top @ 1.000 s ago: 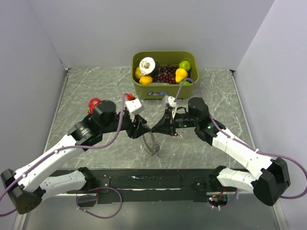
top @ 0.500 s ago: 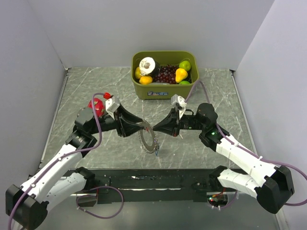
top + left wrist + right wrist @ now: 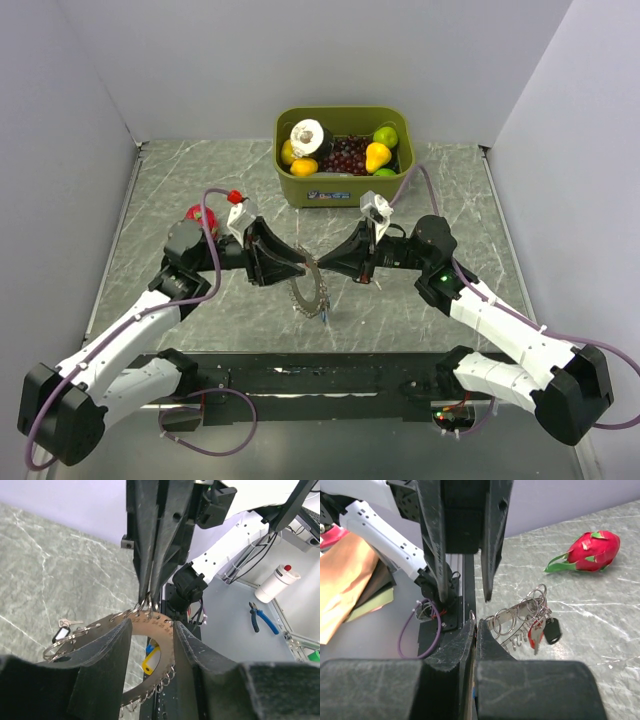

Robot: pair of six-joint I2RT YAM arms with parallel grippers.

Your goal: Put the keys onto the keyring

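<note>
Right gripper [image 3: 475, 624] pinches the keyring [image 3: 516, 614], holding it above the surface [image 3: 600, 610].
Left gripper [image 3: 152, 627] stands parted beside the ring's band (not squeezing it); keys [image 3: 545, 630] dangle from small loops.

Left end effector [image 3: 151, 626] spread — right end effector [image 3: 475, 625] pinched

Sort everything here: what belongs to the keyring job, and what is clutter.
Job: keyring; keys hanging on it; left gripper; right gripper, pinching the ring.
Lying about: green bin of fruit; dragon fruit.
</note>
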